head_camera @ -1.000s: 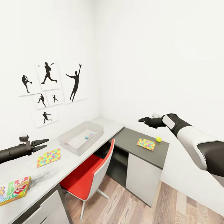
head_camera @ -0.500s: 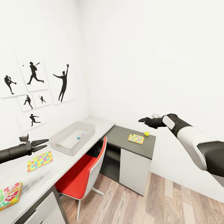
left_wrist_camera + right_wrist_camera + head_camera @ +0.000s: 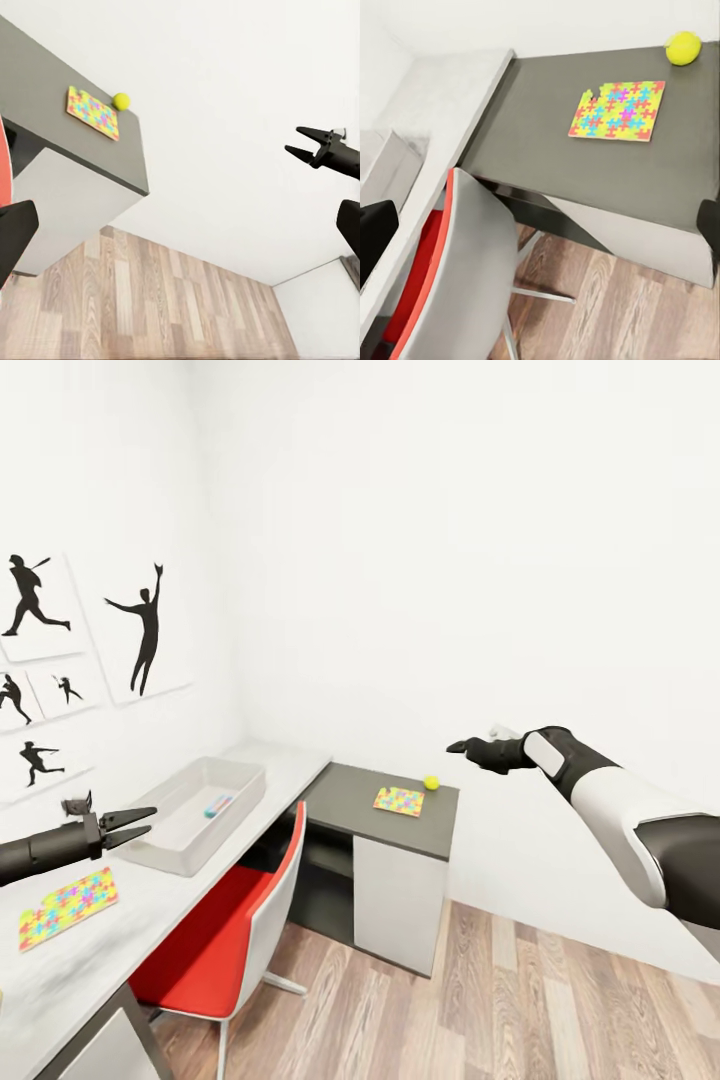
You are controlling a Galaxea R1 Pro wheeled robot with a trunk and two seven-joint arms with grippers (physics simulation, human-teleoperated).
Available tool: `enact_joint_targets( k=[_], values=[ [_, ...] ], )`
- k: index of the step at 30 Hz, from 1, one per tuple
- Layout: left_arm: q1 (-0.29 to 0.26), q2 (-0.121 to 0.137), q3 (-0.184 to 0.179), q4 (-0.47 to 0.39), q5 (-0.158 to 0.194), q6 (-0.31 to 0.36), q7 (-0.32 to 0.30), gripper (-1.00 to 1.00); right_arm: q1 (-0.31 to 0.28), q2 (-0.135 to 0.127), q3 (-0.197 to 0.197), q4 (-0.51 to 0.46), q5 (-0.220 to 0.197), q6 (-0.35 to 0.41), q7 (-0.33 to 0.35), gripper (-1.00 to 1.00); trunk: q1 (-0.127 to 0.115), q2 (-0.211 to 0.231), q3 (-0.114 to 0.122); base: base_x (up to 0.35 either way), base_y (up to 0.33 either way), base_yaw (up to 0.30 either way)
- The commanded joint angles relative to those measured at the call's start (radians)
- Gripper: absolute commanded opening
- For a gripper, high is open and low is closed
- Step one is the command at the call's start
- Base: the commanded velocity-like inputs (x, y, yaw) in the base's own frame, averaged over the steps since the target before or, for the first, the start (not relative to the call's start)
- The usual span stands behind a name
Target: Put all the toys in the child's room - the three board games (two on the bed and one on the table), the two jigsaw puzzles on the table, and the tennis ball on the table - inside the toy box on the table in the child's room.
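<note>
With both the left gripper and right gripper held apart and empty, the puzzle and ball on the dark desk must next be approached and carried to the tray.

A pale grey tabletop joins a lower dark grey tabletop section. Each carries a flat square jigsaw puzzle in interlocking yellow, pink, blue and green: one on the pale part, one on the dark beside a yellow-green tennis ball. The shallow light grey toy box holds a small blue-and-pink item. The chair is red and white; black baseball-player silhouette pictures hang on white.
</note>
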Motion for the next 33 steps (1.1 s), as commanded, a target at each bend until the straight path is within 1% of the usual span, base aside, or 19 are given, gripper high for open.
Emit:
enact_joint_targets(
  k=[1,8,13,17,23,33],
  values=[
    [-0.001,-0.001,0.002,-0.001,-0.010,0.010,-0.009,1.00,0.000,-0.001,0.008,-0.001,-0.002,0.002,0.004,1.00,0.000,-0.001,0.000,0.000,0.000,-0.279],
    [-0.001,-0.001,0.002,-0.001,-0.010,0.010,-0.009,1.00,0.001,-0.003,0.007,-0.001,-0.002,0.002,0.000,1.00,0.000,-0.001,0.000,0.000,0.000,-0.279],
    [-0.001,-0.001,0.002,-0.001,-0.010,0.010,-0.009,1.00,0.002,-0.003,0.008,-0.001,-0.003,0.002,-0.028,1.00,0.000,-0.001,0.000,-0.020,0.003,-0.279],
    [-0.001,-0.001,0.002,-0.001,-0.011,0.010,-0.009,1.00,0.002,-0.003,0.008,-0.001,-0.003,0.002,-0.037,1.00,0.000,-0.001,0.000,-0.093,0.046,-0.279],
    [0.000,-0.001,0.002,-0.001,-0.012,0.010,-0.009,1.00,0.002,-0.002,0.008,-0.001,-0.003,0.002,-0.040,1.00,0.000,-0.001,0.000,-0.116,0.068,-0.279],
    [0.001,-0.001,0.002,-0.001,-0.010,0.010,-0.009,1.00,0.003,-0.003,0.008,0.001,-0.003,0.002,-0.045,1.00,0.000,-0.001,0.000,-0.014,0.008,-0.280]
  ],
)
